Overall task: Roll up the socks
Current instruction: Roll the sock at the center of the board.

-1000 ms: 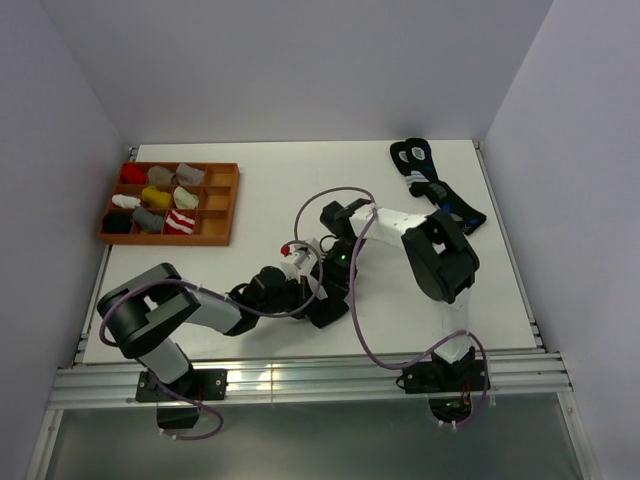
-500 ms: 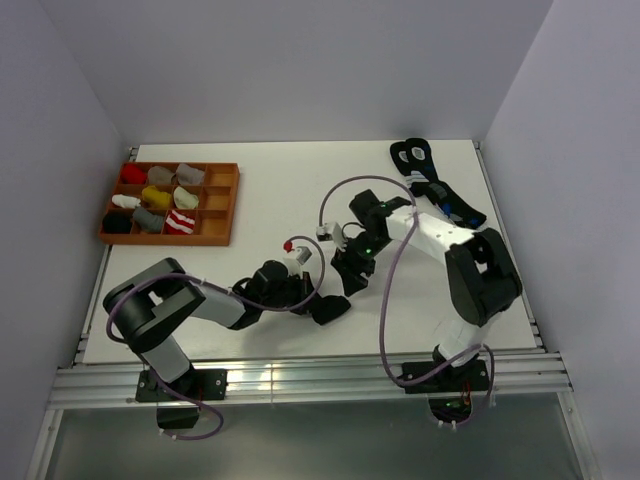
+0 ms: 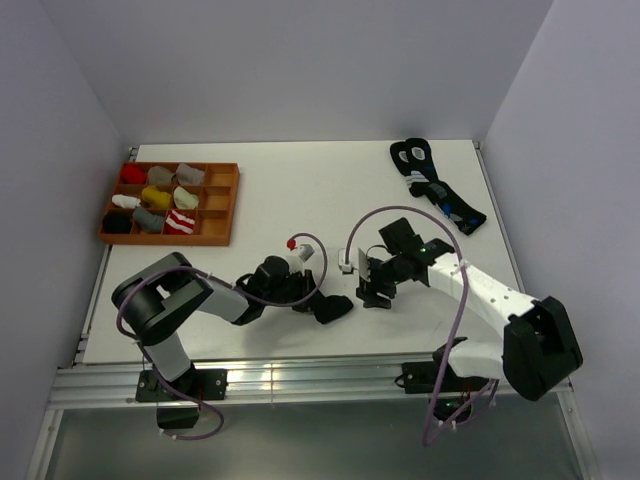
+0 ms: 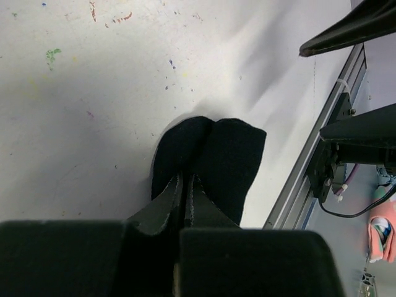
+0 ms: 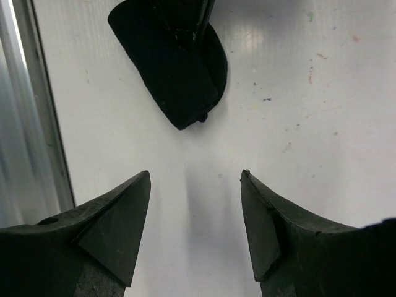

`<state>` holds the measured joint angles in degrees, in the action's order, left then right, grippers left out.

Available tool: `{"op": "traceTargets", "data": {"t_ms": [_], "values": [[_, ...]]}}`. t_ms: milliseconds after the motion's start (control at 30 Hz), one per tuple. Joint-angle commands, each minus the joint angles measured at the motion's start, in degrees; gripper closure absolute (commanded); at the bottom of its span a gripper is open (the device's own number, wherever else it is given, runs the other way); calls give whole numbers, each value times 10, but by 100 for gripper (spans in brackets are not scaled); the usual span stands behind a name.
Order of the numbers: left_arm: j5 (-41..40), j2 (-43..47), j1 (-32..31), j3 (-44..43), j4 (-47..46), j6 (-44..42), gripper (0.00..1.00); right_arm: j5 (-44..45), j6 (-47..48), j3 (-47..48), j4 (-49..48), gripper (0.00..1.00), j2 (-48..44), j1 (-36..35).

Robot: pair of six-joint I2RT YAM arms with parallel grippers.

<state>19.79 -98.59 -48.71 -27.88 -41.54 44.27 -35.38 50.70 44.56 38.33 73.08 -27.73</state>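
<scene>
1. Black fabric fills the middle of the left wrist view: the black sock (image 4: 207,161), folded into a short thick bundle, lies on the white desk (image 3: 300,190) close to its near edge, between the two arms.
2. We see the left jaws pressed fully together, pinching one end of the bundle where two lobes of fabric meet.
3. We see the right jaws spread wide and empty, hovering near the sock's free end and apart from it.
4. We find no red-and-white striped sock loose on the desk; whether one is wrapped inside the black bundle we cannot tell.
5. We judge the step in hand to be tightening the roll. To do it well, we would hold the left pinch firm as an anchor, then lower the right jaws squarely over the free end and close on every layer.
6. We would turn the fabric slowly toward the pinch, low over the desk, so the roll cannot spring open.
7. We would push away from the near edge, since the sock lies close to it.
8. Well apart, a brown compartment tray (image 3: 222,200) holds small sock bundles.
</scene>
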Motion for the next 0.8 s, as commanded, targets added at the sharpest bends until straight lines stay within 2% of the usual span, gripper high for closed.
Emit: {"op": "traceTargets", "data": {"t_ms": [0,100,367,767], "values": [[-3,-35,3,11,100,-21,100,37,39,-24,-76,33,-48,-22],[8,-42,5,6,99,-22,100,63,46,-49,-109,31,-72,-46],[30,-52,17,-1,113,-24,100,153,61,-104,-174,30,-82,-168],[60,-70,30,-6,117,-30,100,187,57,-106,-216,33,-40,-234]]}}
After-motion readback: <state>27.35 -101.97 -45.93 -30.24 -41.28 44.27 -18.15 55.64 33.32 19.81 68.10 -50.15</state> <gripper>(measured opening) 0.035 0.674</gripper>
